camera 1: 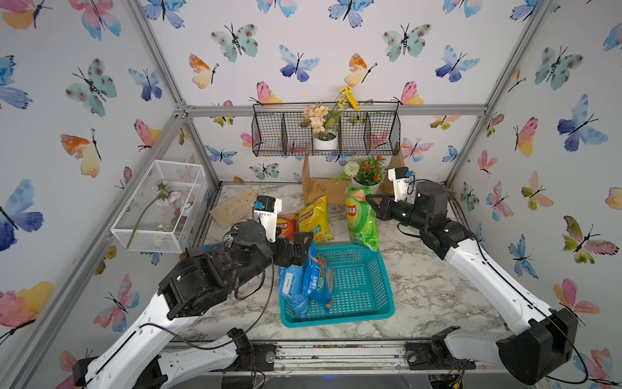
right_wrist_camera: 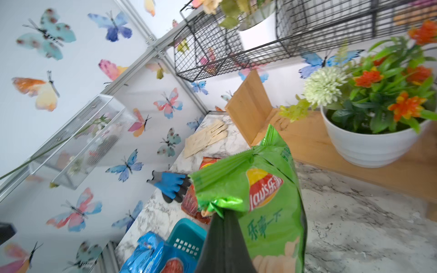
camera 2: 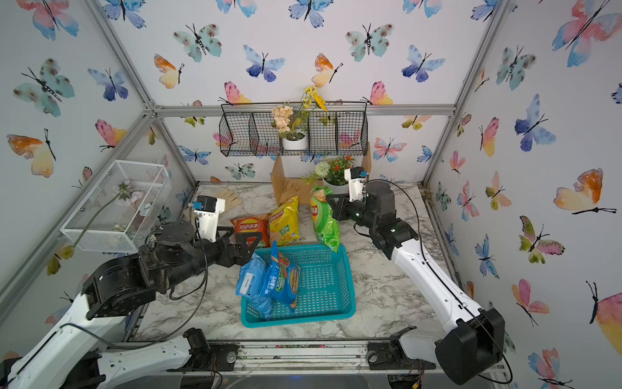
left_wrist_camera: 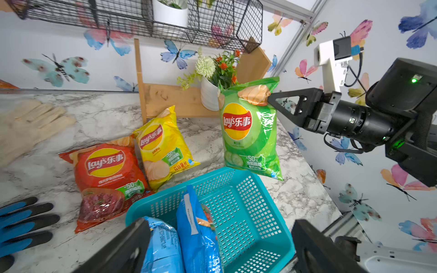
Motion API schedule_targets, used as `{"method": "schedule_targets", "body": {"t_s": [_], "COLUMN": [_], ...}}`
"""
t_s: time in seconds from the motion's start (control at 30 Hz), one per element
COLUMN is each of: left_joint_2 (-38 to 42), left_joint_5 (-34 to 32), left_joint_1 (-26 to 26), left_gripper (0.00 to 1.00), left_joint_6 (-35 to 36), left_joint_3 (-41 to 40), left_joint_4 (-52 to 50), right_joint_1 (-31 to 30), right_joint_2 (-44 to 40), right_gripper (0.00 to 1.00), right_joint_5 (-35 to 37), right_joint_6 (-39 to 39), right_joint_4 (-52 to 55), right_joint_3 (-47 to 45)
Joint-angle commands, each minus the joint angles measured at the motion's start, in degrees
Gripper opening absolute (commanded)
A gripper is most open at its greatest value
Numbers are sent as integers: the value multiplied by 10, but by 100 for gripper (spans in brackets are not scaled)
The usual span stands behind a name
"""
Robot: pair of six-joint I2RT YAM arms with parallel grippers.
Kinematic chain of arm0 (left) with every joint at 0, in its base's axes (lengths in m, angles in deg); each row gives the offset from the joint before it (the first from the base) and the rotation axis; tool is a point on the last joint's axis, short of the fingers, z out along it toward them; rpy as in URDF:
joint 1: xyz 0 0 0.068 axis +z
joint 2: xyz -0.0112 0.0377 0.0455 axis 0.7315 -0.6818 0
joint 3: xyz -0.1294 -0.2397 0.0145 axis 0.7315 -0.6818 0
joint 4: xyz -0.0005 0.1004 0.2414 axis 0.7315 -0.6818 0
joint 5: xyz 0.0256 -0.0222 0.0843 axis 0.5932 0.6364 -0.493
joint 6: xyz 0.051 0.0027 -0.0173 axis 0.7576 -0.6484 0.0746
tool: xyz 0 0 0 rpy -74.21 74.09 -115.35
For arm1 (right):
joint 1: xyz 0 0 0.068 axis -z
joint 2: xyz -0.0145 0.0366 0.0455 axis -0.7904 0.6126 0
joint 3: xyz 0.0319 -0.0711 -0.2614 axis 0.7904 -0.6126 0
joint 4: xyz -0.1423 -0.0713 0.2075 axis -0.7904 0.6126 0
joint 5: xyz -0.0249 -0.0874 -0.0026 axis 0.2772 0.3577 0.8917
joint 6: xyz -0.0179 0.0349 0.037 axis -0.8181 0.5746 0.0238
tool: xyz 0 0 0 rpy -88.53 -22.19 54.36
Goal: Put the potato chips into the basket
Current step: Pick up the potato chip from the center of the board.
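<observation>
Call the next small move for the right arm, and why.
Probably carry the green bag a bit nearer the robot, over the basket's bare half, before opening. The right hand is shut on the bag's top corner, and the bag hangs with only its lower end near the far rim. The blue bags fill the other side.

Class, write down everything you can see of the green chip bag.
The glossy green Lay's chip bag is puffy, crinkled plastic with a red-and-yellow logo and pictured cucumber slices. It hangs upright, pinched at a top corner by the shut right gripper, its lower end by the far rim of the teal perforated plastic basket. Nothing else appears to touch it.
</observation>
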Motion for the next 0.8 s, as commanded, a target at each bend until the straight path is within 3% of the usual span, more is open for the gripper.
{"method": "schedule_targets", "body": {"t_s": [0.0, 0.2, 0.43, 0.77], "left_joint_2": [-33, -55, -55, -93], "left_joint_5": [61, 82, 173, 234], "left_joint_1": [2, 2, 2, 3], "left_gripper": [99, 100, 100, 99], "left_joint_6": [31, 137, 245, 294], "left_joint_3": [33, 65, 72, 95], "left_joint_4": [-1, 5, 58, 84], "right_joint_1": [-2, -2, -2, -2], "right_joint_2": [-21, -49, -52, -54], "right_gripper": [2, 2, 2, 2], "right_joint_5": [-111, -216, -313, -414], "right_joint_6": [-57, -81, -94, -74], "right_joint_4": [55, 101, 145, 147], "right_joint_3": [22, 33, 54, 57]}}
